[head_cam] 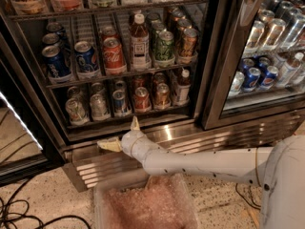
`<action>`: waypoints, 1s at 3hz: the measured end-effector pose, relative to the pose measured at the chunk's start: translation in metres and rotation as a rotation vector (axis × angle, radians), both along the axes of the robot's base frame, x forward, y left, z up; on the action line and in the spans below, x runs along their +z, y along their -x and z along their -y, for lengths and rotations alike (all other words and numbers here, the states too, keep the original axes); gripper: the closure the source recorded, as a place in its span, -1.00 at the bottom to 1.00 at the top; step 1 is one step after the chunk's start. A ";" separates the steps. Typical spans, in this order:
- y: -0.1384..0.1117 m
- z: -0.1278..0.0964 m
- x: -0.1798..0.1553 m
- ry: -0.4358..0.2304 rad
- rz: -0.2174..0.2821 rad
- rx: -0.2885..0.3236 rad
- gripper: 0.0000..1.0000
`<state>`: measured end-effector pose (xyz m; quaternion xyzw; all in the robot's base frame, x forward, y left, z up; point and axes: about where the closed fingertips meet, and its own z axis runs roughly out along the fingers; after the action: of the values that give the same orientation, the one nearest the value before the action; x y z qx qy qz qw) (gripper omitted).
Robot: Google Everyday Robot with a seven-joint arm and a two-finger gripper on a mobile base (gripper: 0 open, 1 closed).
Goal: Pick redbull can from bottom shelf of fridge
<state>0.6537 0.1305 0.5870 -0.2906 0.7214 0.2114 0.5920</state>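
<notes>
The fridge (213,56) stands open in front of me. On its bottom shelf (157,109) is a row of small cans. The redbull can (120,102), slim, blue and silver, stands third from the left, between a silver can (98,107) and a red-orange can (141,99). My gripper (122,134) is open and empty. It is below the shelf's front edge, in front of the ribbed steel base (214,138). One finger (135,123) points up toward the redbull can. The other finger (110,145) points left.
A small bottle (181,87) stands at the shelf's right end. The rack above holds Pepsi cans (87,58), a Coke can (113,56) and a bottle (139,41). A closed glass door (267,51) is on the right. A plastic bin (147,204) sits on the floor, and cables (19,213) lie at the left.
</notes>
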 end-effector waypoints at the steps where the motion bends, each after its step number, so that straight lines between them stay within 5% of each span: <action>1: -0.014 -0.006 0.000 -0.004 0.030 0.008 -1.00; 3: -0.052 -0.008 0.007 0.002 0.117 0.004 -1.00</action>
<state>0.7055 0.1380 0.5944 -0.3047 0.6851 0.1945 0.6324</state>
